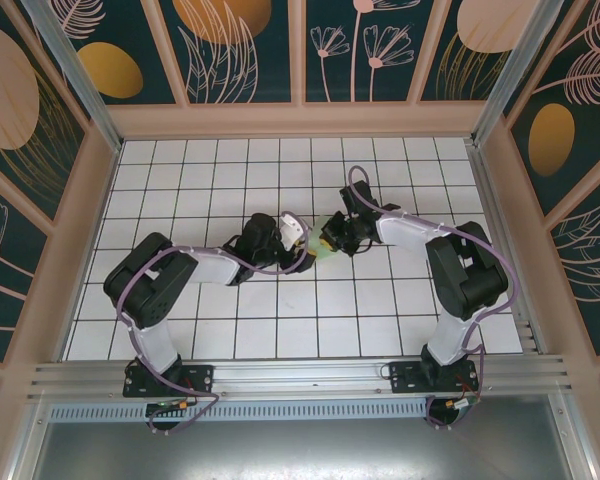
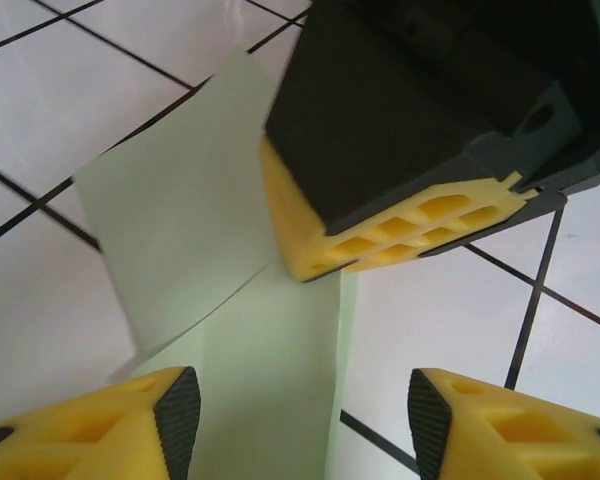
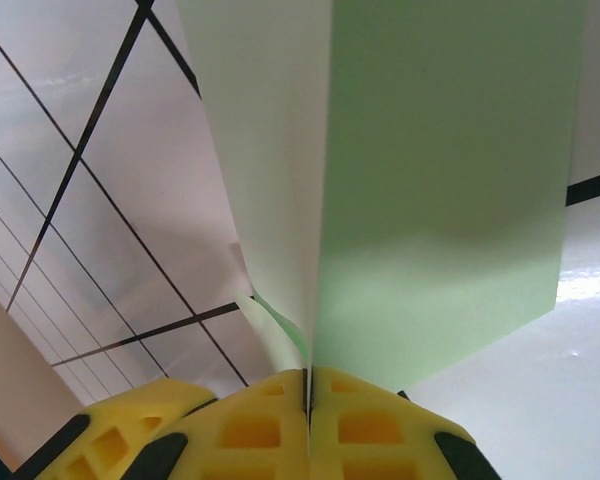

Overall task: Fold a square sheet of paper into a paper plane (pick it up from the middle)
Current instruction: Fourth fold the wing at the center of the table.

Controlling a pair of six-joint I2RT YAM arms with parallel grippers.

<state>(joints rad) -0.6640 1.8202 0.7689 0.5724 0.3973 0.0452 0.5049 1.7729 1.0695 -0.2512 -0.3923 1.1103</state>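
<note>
white tiled tabletop (image 1: 230, 320) with black grid lines, walled in by teal flower panels (image 1: 240, 50). from above, my two arms meet near the middle. my left claw (image 1: 305, 252) and my right claw (image 1: 332, 238) sit almost tip to tip, with the pale green paper (image 1: 325, 251) between them.

left wrist camera: my left claw (image 2: 300, 430) is open, its yellow fingers (image 2: 130, 425) spread wide. the paper (image 2: 180, 210) stretches ahead of it and runs down between them. just ahead, my right claw (image 2: 380, 240) has its yellow tips on the paper, where one flap curls over another layer.

right wrist camera: my right claw (image 3: 308, 400) is closed, fingers (image 3: 380, 430) squeezed together on the folded edge of the paper (image 3: 430, 180). the paper rises straight ahead of it in two layers above the tiles.
</note>
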